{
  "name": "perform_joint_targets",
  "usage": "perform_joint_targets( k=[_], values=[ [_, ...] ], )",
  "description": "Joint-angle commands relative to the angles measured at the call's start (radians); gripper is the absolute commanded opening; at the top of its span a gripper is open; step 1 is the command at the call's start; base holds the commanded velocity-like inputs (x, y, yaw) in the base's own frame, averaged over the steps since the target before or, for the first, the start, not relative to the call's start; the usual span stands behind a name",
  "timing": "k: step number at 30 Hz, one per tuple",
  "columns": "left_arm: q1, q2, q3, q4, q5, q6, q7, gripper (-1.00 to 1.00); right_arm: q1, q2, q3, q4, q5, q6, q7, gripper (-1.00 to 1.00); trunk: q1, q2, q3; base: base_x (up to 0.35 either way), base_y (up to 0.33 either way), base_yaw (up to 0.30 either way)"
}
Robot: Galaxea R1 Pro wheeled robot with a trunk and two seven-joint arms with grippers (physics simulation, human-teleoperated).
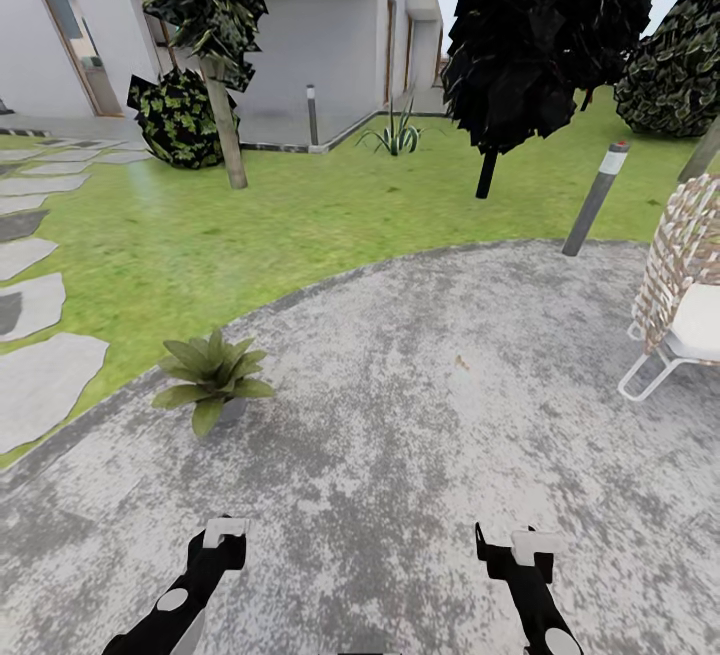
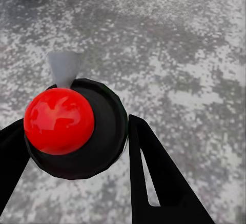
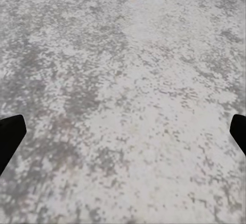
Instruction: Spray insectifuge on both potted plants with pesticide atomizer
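In the left wrist view the pesticide atomizer (image 2: 105, 131) appears end-on: a dark round body, a red dome on top and a whitish nozzle. My left gripper (image 2: 74, 124) (image 1: 222, 540) is shut on it, a black finger pressing each side. One potted plant (image 1: 210, 380), a low rosette of broad green leaves, sits at the patio's left edge, ahead and slightly left of that gripper. The second plant is out of view. My right gripper (image 1: 510, 545) (image 3: 123, 131) is open over bare stone with nothing between its fingers.
The round grey patio (image 1: 420, 415) spreads ahead, with lawn (image 1: 280, 225) beyond. A wicker chair (image 1: 690, 285) stands at the right, a bollard light (image 1: 595, 197) behind it. Stepping stones (image 1: 40, 375) lie to the left. Trees (image 1: 225, 125) and a house stand at the back.
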Motion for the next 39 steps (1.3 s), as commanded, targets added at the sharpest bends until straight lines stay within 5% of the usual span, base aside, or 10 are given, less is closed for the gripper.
perform_joint_targets(
  k=[1, 11, 30, 39],
  values=[
    [0.000, 0.000, 0.000, 0.001, 0.002, -0.003, -0.004, -1.00, 0.000, 0.000, 0.001, 0.001, 0.001, -0.003, -0.003, 1.00, -0.004, 0.007, 0.003, 0.000, 0.000, 0.000],
    [0.000, 0.000, 0.000, 0.001, 0.002, -0.003, -0.004, -1.00, 0.000, 0.000, 0.001, 0.001, 0.001, -0.003, -0.003, 1.00, -0.042, 0.077, 0.044, 0.000, 0.000, 0.000],
    [0.003, -0.001, 0.002, -0.001, 0.002, -0.006, -0.004, -1.00, 0.000, 0.000, 0.001, 0.002, 0.002, -0.003, -0.003, 1.00, -0.042, 0.077, 0.073, 0.000, 0.000, 0.000],
    [0.003, -0.001, 0.002, -0.001, 0.002, -0.006, -0.004, -1.00, 0.000, 0.002, 0.001, 0.014, 0.000, -0.003, -0.003, 1.00, -0.042, 0.077, 0.073, -0.012, 0.274, 0.000]
  ],
)
